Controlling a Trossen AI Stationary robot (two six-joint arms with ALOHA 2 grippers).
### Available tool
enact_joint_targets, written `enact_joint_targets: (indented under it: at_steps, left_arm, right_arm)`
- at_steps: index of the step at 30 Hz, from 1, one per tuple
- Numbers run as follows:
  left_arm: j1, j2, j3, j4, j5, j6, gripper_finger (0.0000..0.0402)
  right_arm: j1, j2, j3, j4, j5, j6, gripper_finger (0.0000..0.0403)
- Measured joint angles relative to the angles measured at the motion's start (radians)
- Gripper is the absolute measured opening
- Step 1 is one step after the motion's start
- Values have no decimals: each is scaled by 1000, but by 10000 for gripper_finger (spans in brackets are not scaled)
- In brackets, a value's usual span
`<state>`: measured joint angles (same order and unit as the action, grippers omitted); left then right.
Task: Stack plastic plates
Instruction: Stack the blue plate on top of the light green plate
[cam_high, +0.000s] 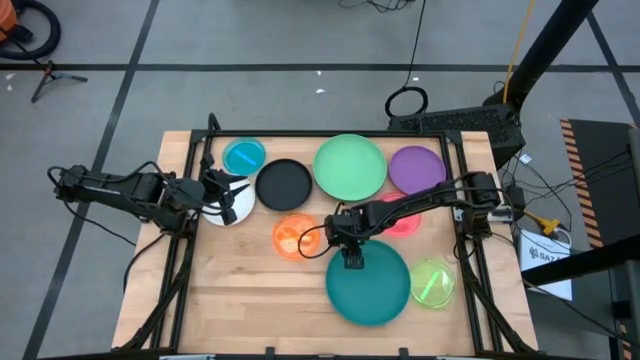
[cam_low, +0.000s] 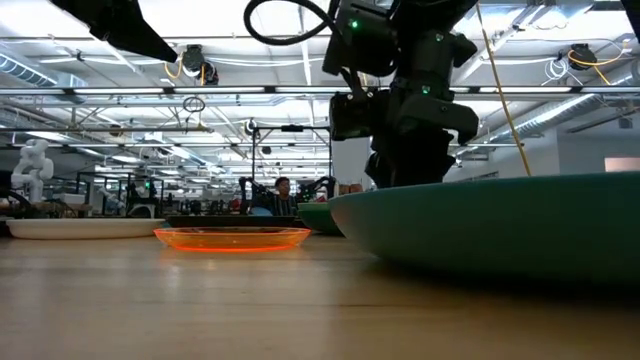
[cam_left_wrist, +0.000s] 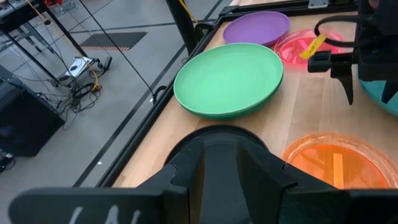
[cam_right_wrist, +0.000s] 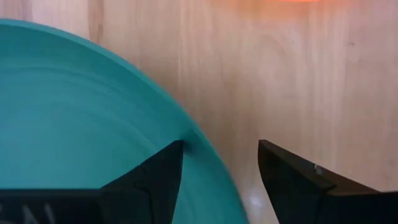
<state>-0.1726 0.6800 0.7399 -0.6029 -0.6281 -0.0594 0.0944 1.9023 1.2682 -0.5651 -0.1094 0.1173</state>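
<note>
Plastic plates lie singly on the wooden table (cam_high: 240, 290). Along the far side are a small blue one (cam_high: 243, 156), a black one (cam_high: 283, 184), a large light green one (cam_high: 350, 166) and a purple one (cam_high: 417, 168). A pink one (cam_high: 405, 224) lies partly under my right arm. White (cam_high: 228, 210), orange (cam_high: 293, 237), large teal (cam_high: 368, 283) and lime (cam_high: 432, 283) plates lie nearer. My right gripper (cam_high: 352, 260) is open and points steeply down at the teal plate's far-left rim (cam_right_wrist: 208, 162). My left gripper (cam_high: 228, 190) hovers over the white plate. My right gripper straddles the teal plate's far-left rim (cam_right_wrist: 217, 180) from above, one finger (cam_right_wrist: 155, 177) over the plate's inside and the other (cam_right_wrist: 298, 180) outside over the bare wood. Whether either finger touches the plate, I cannot tell. The plate lies flat on the table.
Black rails (cam_high: 455, 170) frame the table along its left, right and far edges. Bare wood lies at the near left. Beyond the table the low view shows a workshop, with a person (cam_low: 283, 190) seated far behind.
</note>
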Motion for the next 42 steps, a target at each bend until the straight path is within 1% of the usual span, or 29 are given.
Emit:
enact_joint_targets:
  at_steps: [3,5,17,21,32,36,42]
  left_arm:
    - [0,0,0,0,0,-2,99]
    - [0,0,0,0,0,-2,99]
    - [0,0,0,0,0,-2,99]
    - [0,0,0,0,0,-2,99]
    - [0,0,0,0,0,-2,99]
    - [0,0,0,0,0,-2,99]
    - [0,0,0,0,0,-2,99]
  right_arm:
    - [0,5,0,9,-7,1,193]
    - [0,5,0,12,-24,4,180]
    - [0,5,0,12,-60,27,43]
    - [-1,3,1,2,-105,19,11]
    - [-9,-10,0,-19,-183,25,7]
    - [-24,-55,0,-25,-182,21,6]
    - [-65,-155,-1,-27,-168,13,6]
